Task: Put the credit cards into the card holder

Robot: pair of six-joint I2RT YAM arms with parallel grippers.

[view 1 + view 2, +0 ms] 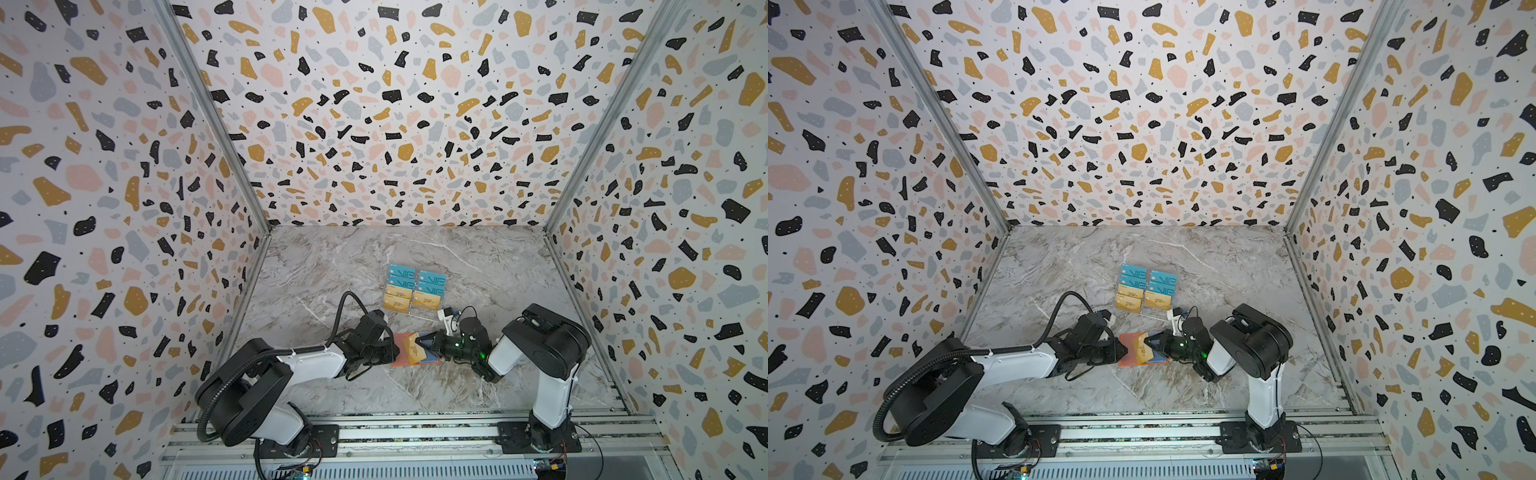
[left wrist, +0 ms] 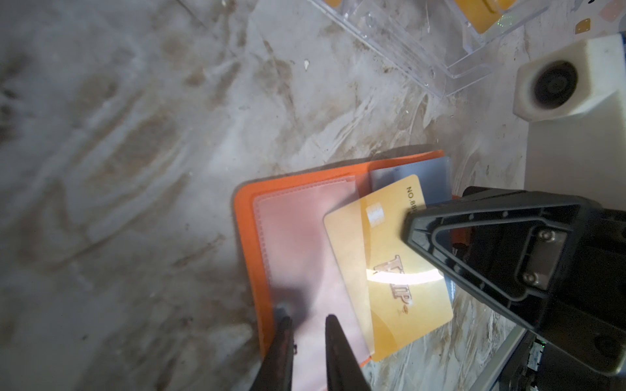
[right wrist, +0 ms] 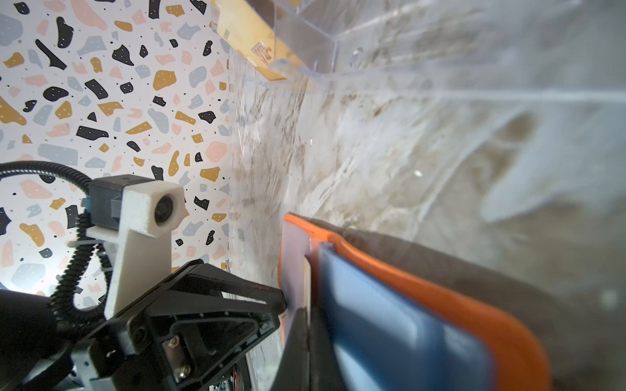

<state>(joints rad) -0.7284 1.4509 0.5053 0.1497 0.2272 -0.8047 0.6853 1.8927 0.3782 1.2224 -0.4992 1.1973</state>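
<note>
The orange card holder (image 1: 400, 341) (image 1: 1128, 356) lies open on the marble between both grippers. My right gripper (image 1: 420, 343) (image 3: 308, 311) is shut on a gold credit card (image 2: 399, 311) (image 1: 413, 350). The card's far edge sits under the translucent pink leaf (image 2: 298, 243), and the bluish sleeve (image 3: 389, 321) lies beneath the card. My left gripper (image 2: 306, 320) (image 1: 394, 352) has its jaws slightly apart, tips resting on the pink leaf near the holder's orange edge (image 2: 245, 216). More teal and gold credit cards (image 1: 415, 289) (image 1: 1146, 286) stand behind the holder.
The spare cards sit in a clear acrylic tiered stand (image 2: 406, 50) (image 3: 321, 44), just behind the holder and close to my right wrist. Terrazzo walls (image 1: 124, 208) enclose the marble table (image 1: 478, 270) on three sides. The aluminium rail (image 1: 415, 432) carrying both arm bases runs along the front.
</note>
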